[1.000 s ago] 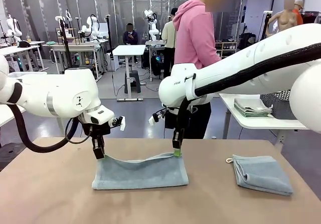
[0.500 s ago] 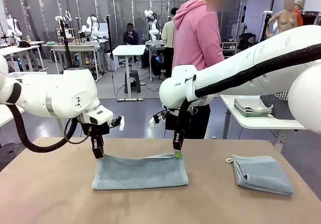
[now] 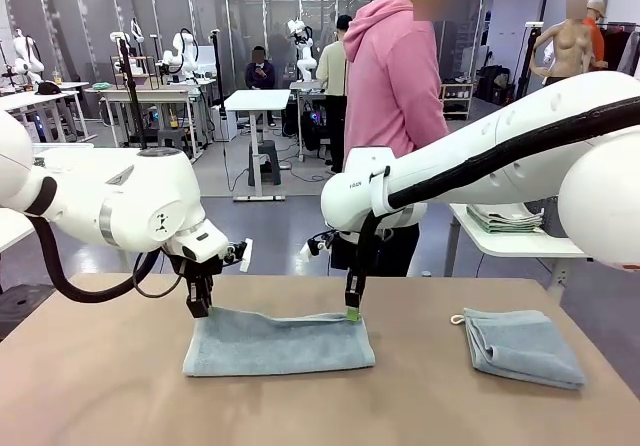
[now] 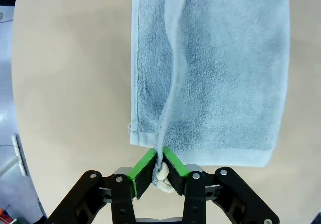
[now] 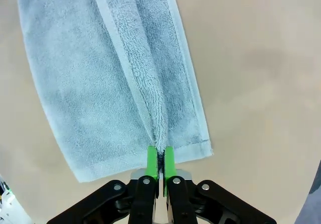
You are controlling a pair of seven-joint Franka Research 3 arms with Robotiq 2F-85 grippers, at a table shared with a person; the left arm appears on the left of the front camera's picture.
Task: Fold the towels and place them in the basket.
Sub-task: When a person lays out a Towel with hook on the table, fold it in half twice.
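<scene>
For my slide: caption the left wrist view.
Left tool shut on a corner of the grey-blue towel, over the tan table.

The right tool (image 5: 159, 157) rises from the bottom edge, its green pads (image 5: 152, 159) pressed together on a raised ridge of the pale grey-blue towel (image 5: 75, 78) — the pinch sits at the towel's near short edge. The rest lies flat on the tan bench (image 5: 256, 68), stretching away — hemmed borders visible.

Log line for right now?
left gripper: shut on towel | right gripper: shut on towel | towel: doubled on table | folded towel: apart, right
</scene>
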